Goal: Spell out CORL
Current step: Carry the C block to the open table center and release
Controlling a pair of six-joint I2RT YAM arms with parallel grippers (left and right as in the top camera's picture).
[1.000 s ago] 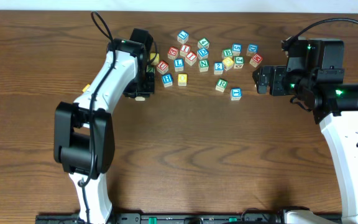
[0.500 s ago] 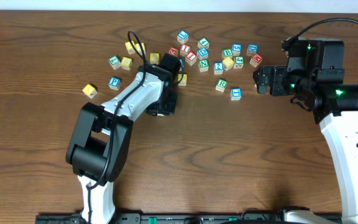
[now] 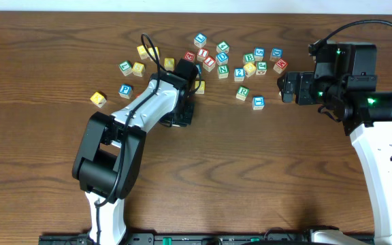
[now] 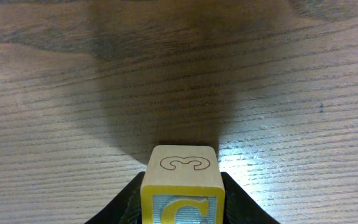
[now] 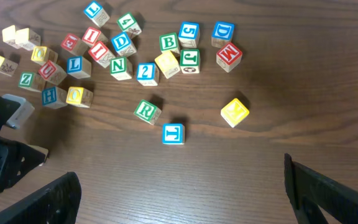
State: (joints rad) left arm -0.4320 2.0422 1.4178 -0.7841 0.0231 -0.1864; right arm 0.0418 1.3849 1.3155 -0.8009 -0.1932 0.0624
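My left gripper [image 4: 182, 182] is opening around a wooden cube with a yellow-framed C [image 4: 180, 163] and letting it go on the table. In the overhead view this gripper [image 3: 181, 113] sits just in front of the cube pile and hides the C cube. The green-framed R cube [image 3: 242, 93] [image 5: 146, 111] lies apart from the pile, near a blue T cube [image 5: 173, 133]. The blue-framed L cube [image 5: 74, 64] and a yellow O cube [image 5: 78, 95] [image 3: 199, 86] lie beside my left arm. My right gripper [image 3: 284, 87] [image 5: 179, 186] is open and empty, right of the pile.
Several other letter cubes form a pile at the back centre [image 3: 223, 61], with a red M cube [image 3: 280, 66] at its right. A few cubes [image 3: 131, 68] and one yellow cube [image 3: 98, 99] lie to the left. A yellow cube [image 5: 235, 112] lies under my right gripper.
My left arm has swung right and toward the front with the C cube, uncovering the cubes at the left. In the last half second it has barely moved. The right arm is still.
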